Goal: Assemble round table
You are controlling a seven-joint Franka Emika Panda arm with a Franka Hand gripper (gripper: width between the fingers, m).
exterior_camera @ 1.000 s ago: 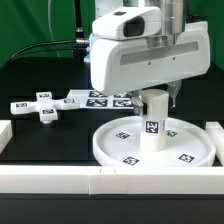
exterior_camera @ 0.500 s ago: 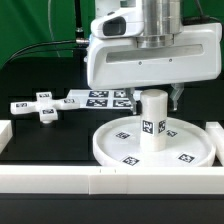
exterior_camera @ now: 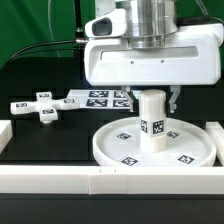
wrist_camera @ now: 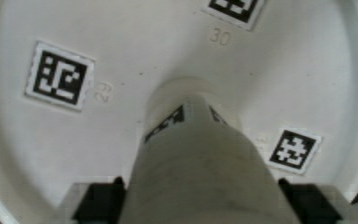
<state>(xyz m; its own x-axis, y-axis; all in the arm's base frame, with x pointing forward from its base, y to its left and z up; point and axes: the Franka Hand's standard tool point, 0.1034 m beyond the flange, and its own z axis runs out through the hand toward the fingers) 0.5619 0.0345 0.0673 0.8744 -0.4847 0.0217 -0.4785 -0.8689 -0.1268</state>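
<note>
Post: short thick white cylinder with a tag on its side. It stands upright at the middle of the disc, seemingly seated there.
Post, handling: judged rigid moulded plastic, light, and smooth enough to slip under a weak pinch. It is not fragile.
Post, hold: across the round sides near the upper end, clear of the foot, so the base stays free to seat or turn.
Disc: large, round and rimmed, lying flat with tags around the post. It probably stays put under its own breadth.
Gripper: directly above the post, its fingers reaching down either side of the top.
Pads: in the wrist view they lie close against both flanks of the post. They clamp it.
Cross-shaped piece: loose on the table, well apart toward the exterior view's left, not yet fitted.
Marker board: flat, behind the disc.
Border bars: along the near edge.
</note>
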